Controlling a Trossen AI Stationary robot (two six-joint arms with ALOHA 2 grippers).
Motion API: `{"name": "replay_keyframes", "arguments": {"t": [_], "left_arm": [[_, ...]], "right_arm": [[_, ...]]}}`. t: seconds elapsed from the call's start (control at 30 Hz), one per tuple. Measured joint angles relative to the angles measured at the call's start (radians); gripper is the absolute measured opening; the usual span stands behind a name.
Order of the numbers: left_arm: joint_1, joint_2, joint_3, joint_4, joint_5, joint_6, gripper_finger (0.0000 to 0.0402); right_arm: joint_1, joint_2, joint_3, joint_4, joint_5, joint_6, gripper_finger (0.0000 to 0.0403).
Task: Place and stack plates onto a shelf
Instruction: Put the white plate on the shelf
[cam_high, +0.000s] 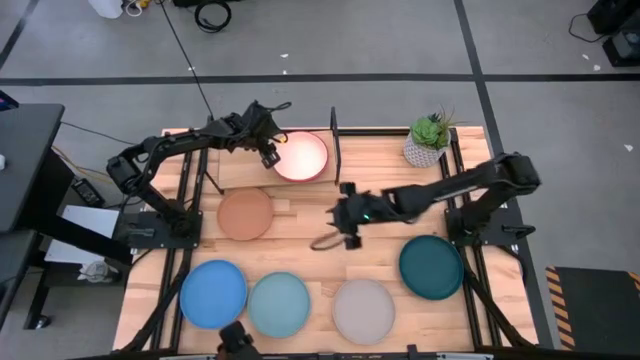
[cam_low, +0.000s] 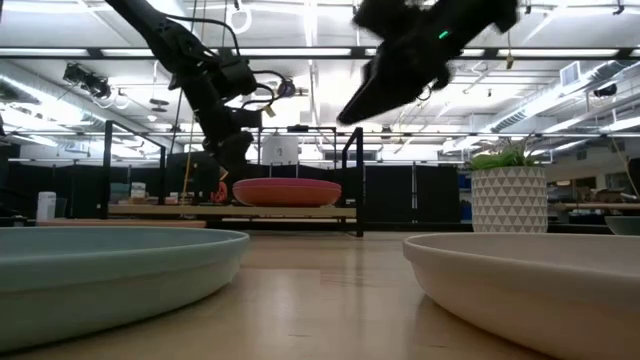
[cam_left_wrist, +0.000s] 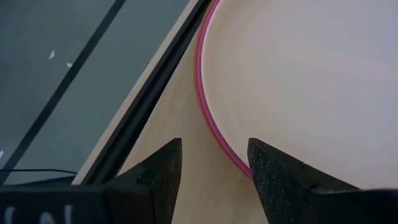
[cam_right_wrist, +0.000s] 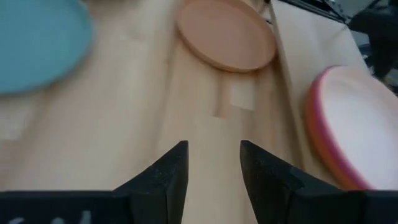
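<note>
Hovering open and empty, left hand (cam_high: 268, 152) beside stacked plates (cam_high: 301, 156), right hand (cam_high: 347, 218) likewise

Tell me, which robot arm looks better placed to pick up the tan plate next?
Probably the right. Its hand hangs open over the table's middle, just beside the tan plate, which its wrist camera faces. The left hand sits open at the edge of the stacked plates on the shelf.
</note>
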Motion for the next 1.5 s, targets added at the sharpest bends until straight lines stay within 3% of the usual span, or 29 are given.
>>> {"name": "replay_keyframes", "arguments": {"t": [0.37,0.63,1.2,1.5], "left_arm": [[0.026,0.0,0.001,-0.015,0.079,0.057,0.0192],[0.036,0.0,0.001,-0.016,0.073,0.06,0.0192],[0.037,-0.069,0.03,-0.012,0.076,0.102,0.0192],[0.04,-0.071,0.029,-0.045,0.103,0.104,0.0192]], "right_arm": [[-0.24,0.242,0.264,0.026,-0.03,-0.142,0.0143],[-0.321,0.353,0.324,0.001,-0.014,-0.18,0.0138],[-0.323,0.352,0.352,-0.057,0.012,-0.193,0.0137],[-0.359,0.337,0.42,-0.062,-0.048,-0.241,0.0137]]}}
